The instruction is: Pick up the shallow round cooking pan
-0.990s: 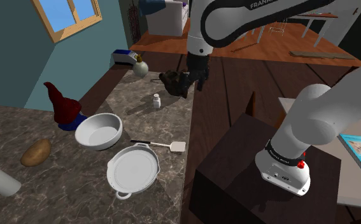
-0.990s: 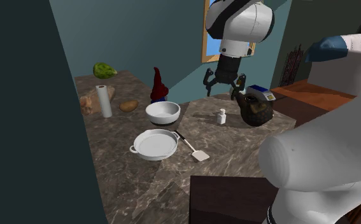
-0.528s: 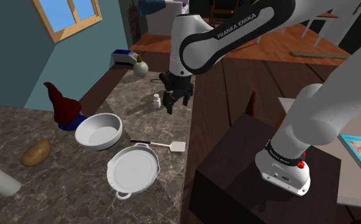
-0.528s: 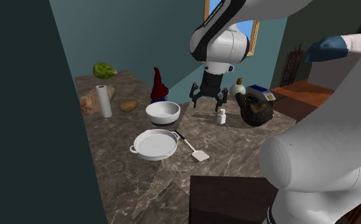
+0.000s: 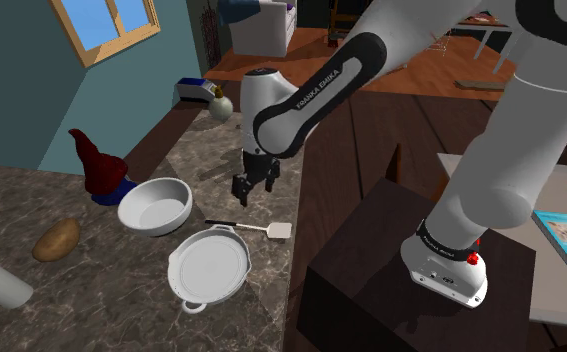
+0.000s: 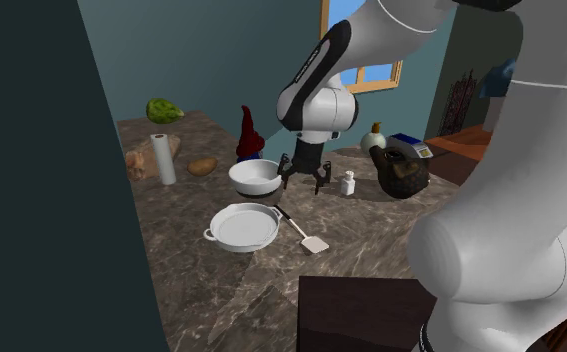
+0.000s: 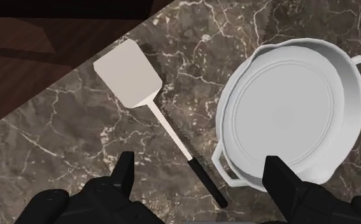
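Pan (image 5: 209, 266) (image 6: 243, 226) (image 7: 293, 114): white, shallow and round; sits flat on the marble counter (image 5: 91, 300) (image 6: 371, 230) (image 7: 77, 127), near its edge, mouth up.
Pan axis: two small loop handles on opposite sides of the rim; in the shoulder view the line through them runs from lower left to upper right.
Pan contents: bare white inside.
Gripper (image 5: 242, 195) (image 6: 303, 185) (image 7: 199, 162): fingers spread wide, holding nothing; it hangs above the counter, pointing down, between bowl and shaker.
Spatula (image 5: 261, 229) (image 6: 301, 228) (image 7: 153, 108): lies just beside the pan, with its white blade towards the counter edge. In the wrist view its dark grip lies below the gap between the fingers.
Bowl (image 5: 155, 205) (image 6: 256, 177): white, deeper than the pan, upright beside it; bare inside.
Shaker (image 6: 348, 183): small and white, near the gripper.
Gnome (image 5: 96, 165) (image 6: 248, 135): red-hatted, behind the bowl.
Potato (image 5: 56, 240) (image 6: 202, 166): well apart from the pan.
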Robot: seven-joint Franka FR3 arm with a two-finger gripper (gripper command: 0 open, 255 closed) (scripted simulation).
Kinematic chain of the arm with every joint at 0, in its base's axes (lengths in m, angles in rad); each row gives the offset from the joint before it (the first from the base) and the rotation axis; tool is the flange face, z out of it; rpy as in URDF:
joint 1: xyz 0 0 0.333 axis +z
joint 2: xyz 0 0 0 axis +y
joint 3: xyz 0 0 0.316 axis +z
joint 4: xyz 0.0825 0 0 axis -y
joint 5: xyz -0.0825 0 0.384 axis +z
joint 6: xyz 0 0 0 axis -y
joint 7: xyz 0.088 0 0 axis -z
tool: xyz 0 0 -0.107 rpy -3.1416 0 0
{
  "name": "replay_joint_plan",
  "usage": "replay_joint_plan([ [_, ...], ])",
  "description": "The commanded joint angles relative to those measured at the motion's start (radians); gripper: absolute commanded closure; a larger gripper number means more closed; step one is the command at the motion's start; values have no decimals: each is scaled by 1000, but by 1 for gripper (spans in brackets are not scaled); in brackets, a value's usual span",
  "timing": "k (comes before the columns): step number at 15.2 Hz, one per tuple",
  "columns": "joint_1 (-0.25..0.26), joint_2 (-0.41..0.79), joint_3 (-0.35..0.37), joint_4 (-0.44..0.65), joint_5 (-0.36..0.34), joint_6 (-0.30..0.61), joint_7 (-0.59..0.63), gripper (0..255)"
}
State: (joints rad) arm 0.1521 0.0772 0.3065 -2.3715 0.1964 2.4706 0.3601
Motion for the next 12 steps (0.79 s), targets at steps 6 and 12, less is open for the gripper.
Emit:
replay_joint_plan([
  [6, 70, 281, -9, 155, -97, 122, 109, 0],
  [12, 107, 403, -30, 222, -130, 176, 137, 0],
])
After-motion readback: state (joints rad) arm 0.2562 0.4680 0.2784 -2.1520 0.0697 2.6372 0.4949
